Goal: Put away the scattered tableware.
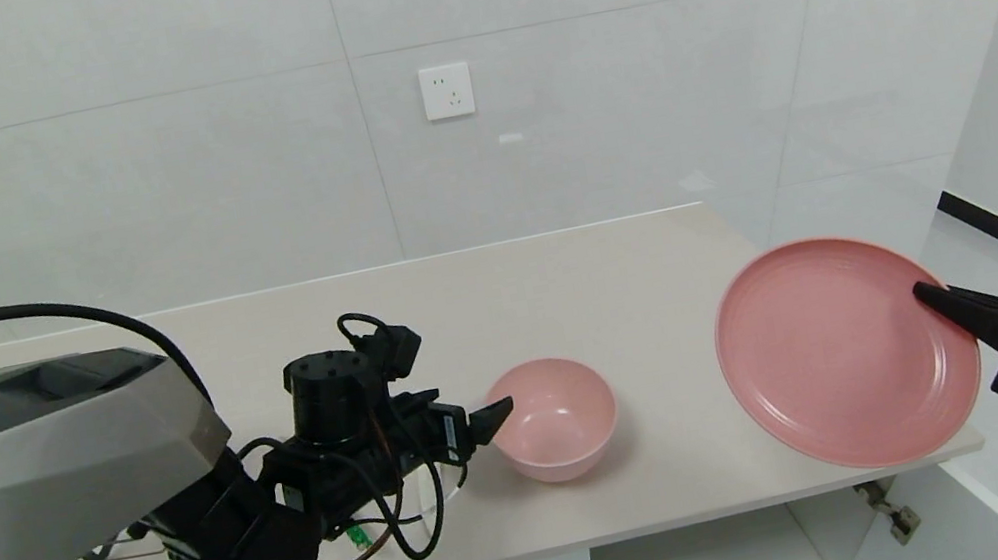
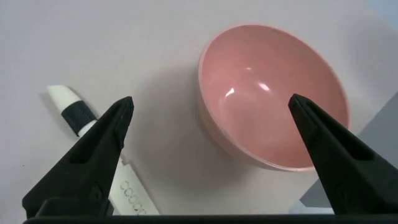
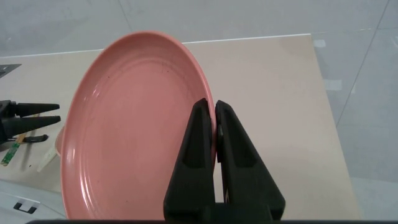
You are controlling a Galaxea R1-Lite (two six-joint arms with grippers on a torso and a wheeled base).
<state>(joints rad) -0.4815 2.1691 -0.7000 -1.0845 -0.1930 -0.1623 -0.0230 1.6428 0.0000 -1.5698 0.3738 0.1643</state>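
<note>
Now the round pink plastic bowl (image 2: 273, 112) lies just ahead of the wide-open left gripper (image 2: 211, 101), nearer one jaw; the right gripper (image 3: 214, 106) clamps the large pink plate (image 3: 130, 124) by its rim.

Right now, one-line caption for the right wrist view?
Right gripper shut on the rim of the tilted pink plate, with the beige countertop behind.
</note>
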